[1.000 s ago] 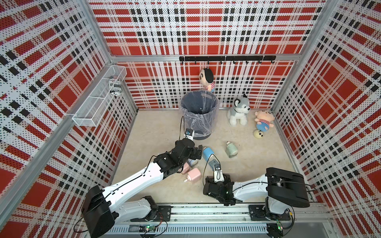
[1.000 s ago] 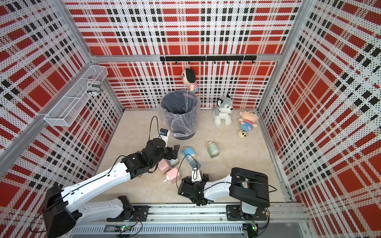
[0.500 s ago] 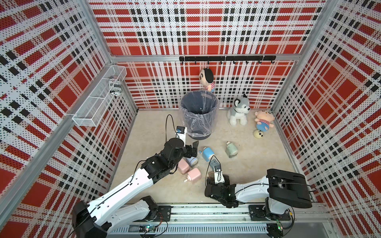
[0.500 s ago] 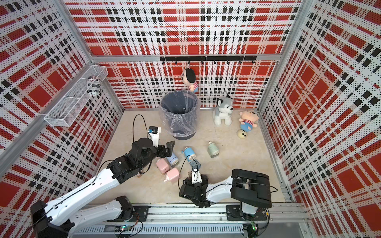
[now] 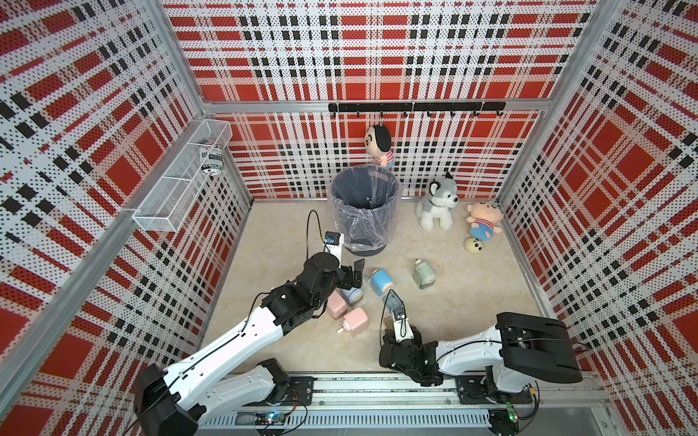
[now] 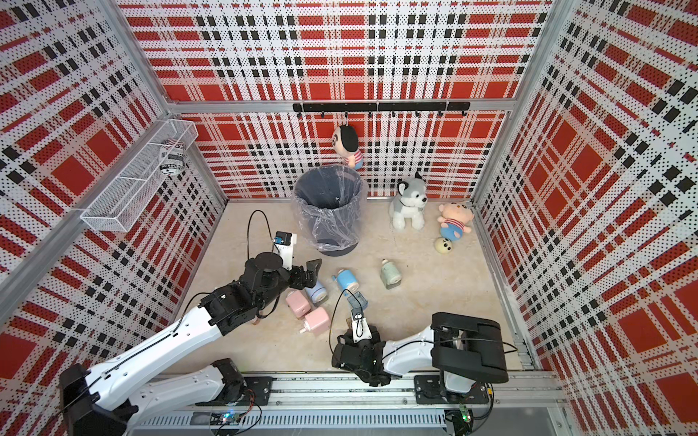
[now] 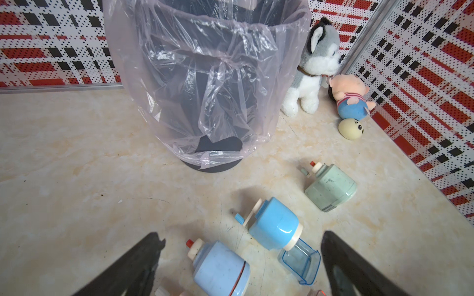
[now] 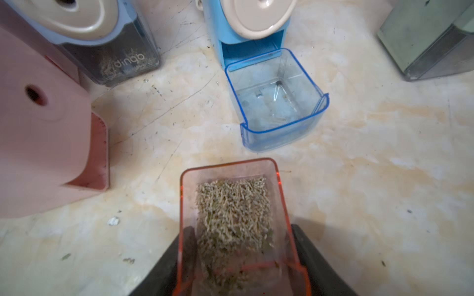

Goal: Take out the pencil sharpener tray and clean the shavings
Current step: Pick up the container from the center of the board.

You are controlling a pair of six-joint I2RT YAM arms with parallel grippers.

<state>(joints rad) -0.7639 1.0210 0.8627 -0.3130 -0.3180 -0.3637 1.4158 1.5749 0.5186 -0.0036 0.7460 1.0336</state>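
Note:
A clear red-edged tray point(image 8: 234, 217) heaped with pencil shavings sits between my right gripper's point(image 8: 241, 246) black fingers, which are shut on its sides. In a top view that gripper point(image 5: 389, 327) lies low near the front rail. The pink sharpener point(image 8: 43, 128) beside it shows an open slot. An empty clear blue tray point(image 8: 277, 102) lies before the blue sharpener point(image 5: 379, 281). My left gripper point(image 5: 353, 273) hangs open over a pale blue sharpener point(image 7: 220, 266), holding nothing.
The lined grey bin point(image 5: 364, 205) stands at the back centre. A green sharpener point(image 5: 423, 275) and a second pink sharpener point(image 5: 336, 305) lie on the floor. Plush toys point(image 5: 438, 205) sit at the back right. A wire basket point(image 5: 181, 188) hangs on the left wall.
My right gripper has shut on the shavings tray and drawn slightly toward the front rail. The left arm has pulled back a little to the left, still open.

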